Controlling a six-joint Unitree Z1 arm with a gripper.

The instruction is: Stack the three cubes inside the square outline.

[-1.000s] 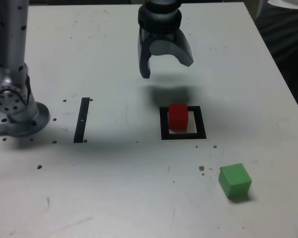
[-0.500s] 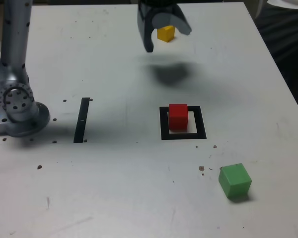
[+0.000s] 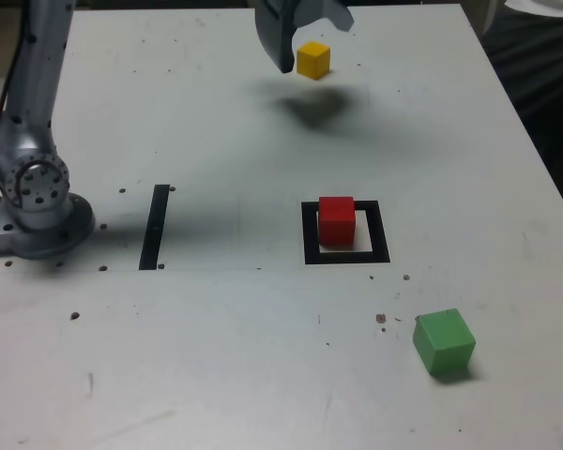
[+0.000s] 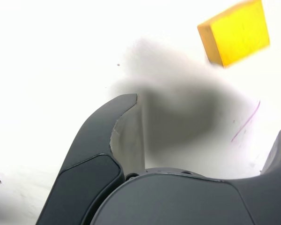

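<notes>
The red cube (image 3: 337,220) stands inside the black square outline (image 3: 346,256), toward its near left corner. On the far part of the table rests the yellow cube (image 3: 313,59) (image 4: 234,33). My gripper (image 3: 305,37) hangs open above the table just in front of the yellow cube, nothing between its fingers (image 4: 105,136). The green cube (image 3: 444,342) lies apart, near the front at the exterior view's right.
The arm's grey base (image 3: 33,202) stands at the exterior view's left. A thin black strip (image 3: 155,227) lies on the white table (image 3: 216,356) between the base and the outline. The table's right edge runs well away from the green cube.
The gripper has moved away from above the red cube toward the far edge, up to the yellow cube. It has stayed open. The cubes have not moved.
</notes>
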